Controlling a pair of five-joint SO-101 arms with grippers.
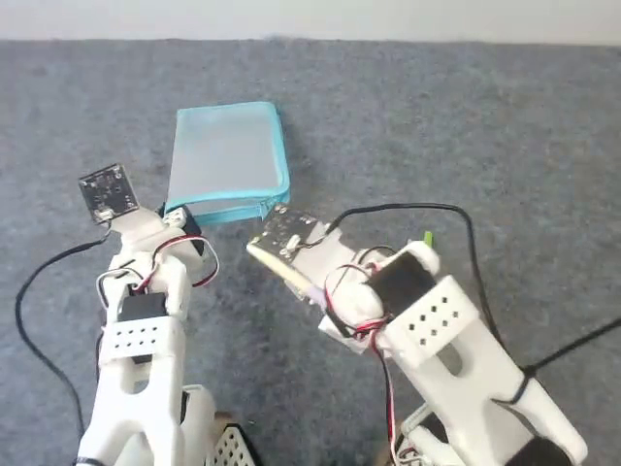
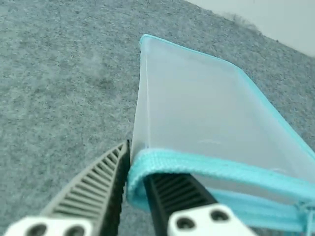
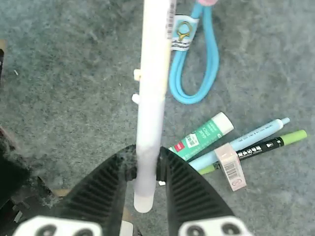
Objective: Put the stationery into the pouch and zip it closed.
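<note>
Two holds are going on: the left gripper [image 2: 137, 169] is pinching the pouch [image 2: 206, 108] at a corner of its teal zip edge, and the right gripper [image 3: 146, 157] is clamping a white pen [image 3: 153, 83] near one end. Pouch is lying on the tabletop [image 1: 437, 126], looking soft and floppy, so I'm guessing that stiffer hem is the spot to hold. Pen's looking light, rigid, maybe slippery, and it's hovering just beside the pouch opening, not inside yet.
</note>
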